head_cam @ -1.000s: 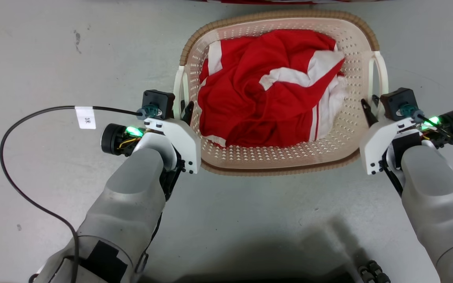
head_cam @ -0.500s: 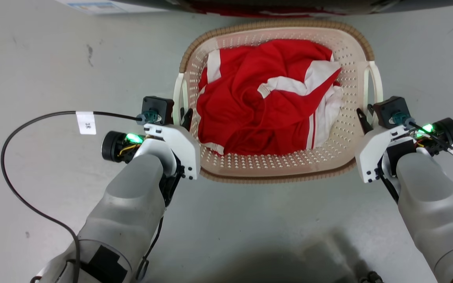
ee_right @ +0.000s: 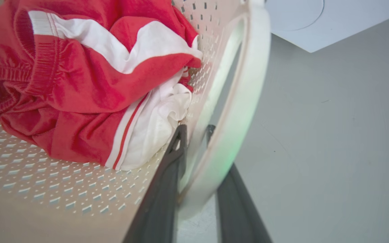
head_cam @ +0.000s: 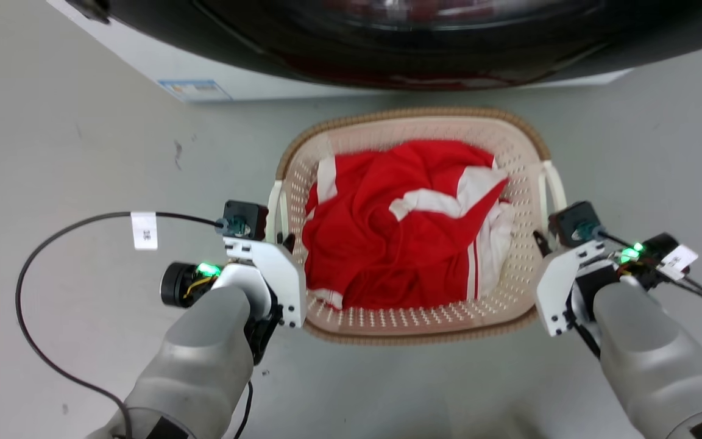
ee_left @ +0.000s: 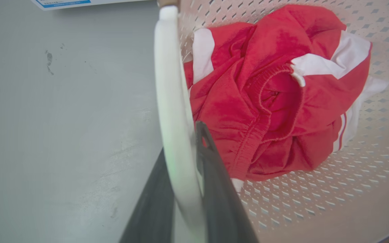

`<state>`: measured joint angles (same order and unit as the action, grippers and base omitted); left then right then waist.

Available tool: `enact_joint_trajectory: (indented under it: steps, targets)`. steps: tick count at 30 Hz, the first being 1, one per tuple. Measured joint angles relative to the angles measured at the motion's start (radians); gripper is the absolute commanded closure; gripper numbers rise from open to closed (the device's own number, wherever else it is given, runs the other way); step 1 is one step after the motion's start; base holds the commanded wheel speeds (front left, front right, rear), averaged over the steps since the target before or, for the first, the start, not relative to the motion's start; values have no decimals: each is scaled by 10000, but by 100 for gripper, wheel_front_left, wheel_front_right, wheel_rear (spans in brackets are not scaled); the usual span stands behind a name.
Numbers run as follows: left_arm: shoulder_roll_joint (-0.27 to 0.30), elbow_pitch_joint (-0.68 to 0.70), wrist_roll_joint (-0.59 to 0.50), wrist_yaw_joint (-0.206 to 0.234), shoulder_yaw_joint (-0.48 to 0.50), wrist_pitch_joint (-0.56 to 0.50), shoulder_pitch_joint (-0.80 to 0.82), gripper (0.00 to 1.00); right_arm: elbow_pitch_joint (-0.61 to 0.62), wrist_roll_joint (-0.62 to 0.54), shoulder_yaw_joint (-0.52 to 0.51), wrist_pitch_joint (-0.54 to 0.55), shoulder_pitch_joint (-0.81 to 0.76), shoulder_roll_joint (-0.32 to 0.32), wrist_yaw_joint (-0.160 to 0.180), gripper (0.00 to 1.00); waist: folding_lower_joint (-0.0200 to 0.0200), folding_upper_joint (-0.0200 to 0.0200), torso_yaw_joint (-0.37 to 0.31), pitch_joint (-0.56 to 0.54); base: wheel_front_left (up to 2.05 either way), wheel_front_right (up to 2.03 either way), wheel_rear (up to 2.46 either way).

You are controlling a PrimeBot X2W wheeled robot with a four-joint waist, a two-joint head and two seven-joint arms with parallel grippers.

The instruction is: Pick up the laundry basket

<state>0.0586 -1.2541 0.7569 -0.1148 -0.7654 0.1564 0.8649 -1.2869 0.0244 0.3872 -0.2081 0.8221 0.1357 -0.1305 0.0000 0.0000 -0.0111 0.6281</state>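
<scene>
The washing machine (head_cam: 217,79) spans the top of the head view. Below it, mid-frame, the laundry basket (head_cam: 412,320) lies between both arms, holding a red-and-white garment (head_cam: 387,256). The left gripper (ee_left: 184,162) pinches the basket's left loop handle (ee_left: 169,77), jaws narrow. The right gripper (ee_right: 196,135) likewise clasps the right handle (ee_right: 248,87).

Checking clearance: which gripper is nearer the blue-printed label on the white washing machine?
Left. The left gripper clamps one handle of the cream perforated plastic basket, on the label side; the right gripper holds the opposite handle, farther.
</scene>
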Motion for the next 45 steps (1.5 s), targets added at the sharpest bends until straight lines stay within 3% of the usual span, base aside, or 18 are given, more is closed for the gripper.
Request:
enact_joint_trajectory:
  steps: [19,45]
  targets:
    - [96,-272,882,-13,-435,-1605,-1245,100,42,2512,2775,1356,-1190,-159,17,100,-1,0,180,-2839,0,0,0]
    - [472,-17,1829,-82,-1244,-3118,-2835,100,1429,6663,6922,3413,-2540,514,71,100,-2,1,-77,-6004,0,0,0]
